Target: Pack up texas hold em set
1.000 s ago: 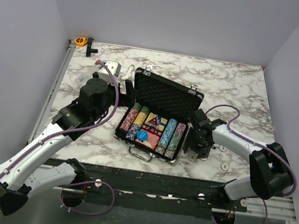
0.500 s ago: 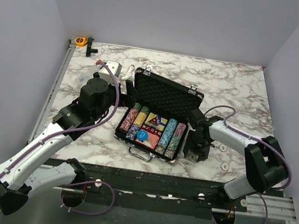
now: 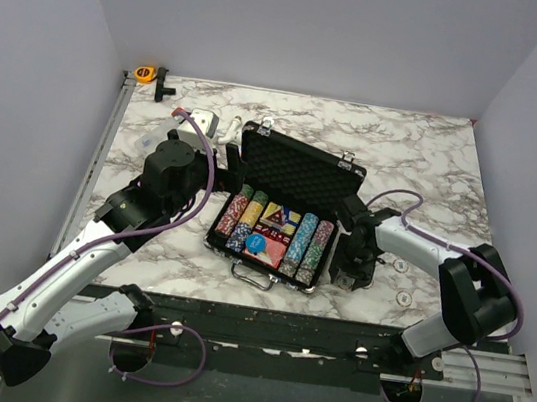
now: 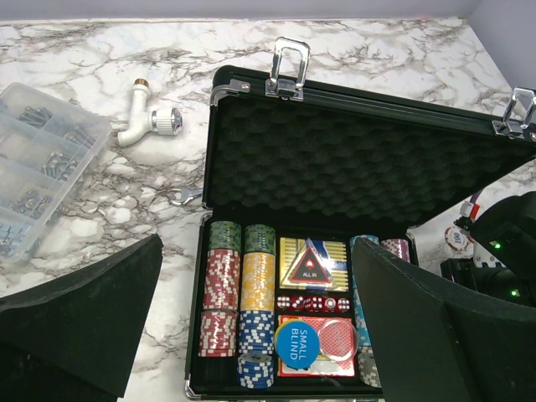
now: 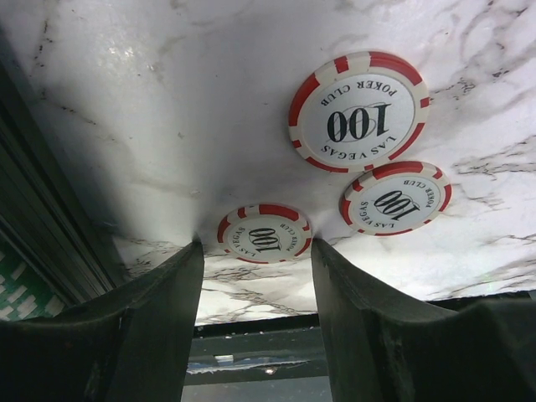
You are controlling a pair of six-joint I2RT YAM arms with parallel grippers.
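Note:
The black silver-trimmed briefcase (image 3: pixel 298 175) lies open mid-table, foam lid (image 4: pixel 352 159) up. Inside are rows of poker chips (image 4: pixel 224 293), a red card deck (image 4: pixel 335 343), a blue SMALL BLIND disc (image 4: pixel 297 345), red dice (image 4: pixel 310 303) and an ALL IN triangle (image 4: pixel 311 266). My left gripper (image 4: pixel 255 243) hangs open above the case's left side, holding nothing. My right gripper (image 5: pixel 255 247) is down on the table right of the case (image 3: pixel 346 276), jaws open and straddling one red-and-white 100 chip (image 5: pixel 264 233). Two more loose chips (image 5: pixel 359 110) (image 5: pixel 395 198) lie just beyond.
A clear plastic compartment box (image 4: pixel 42 167), a white plastic fitting (image 4: pixel 146 126) and a small wrench (image 4: pixel 188 197) lie left of the case. An orange tape measure (image 3: pixel 145 72) sits at the back left corner. The table's front edge (image 5: pixel 251 322) is close behind the right fingertips.
My right gripper is still down beside the case and its jaws have narrowed around the chip. The left arm has not moved.

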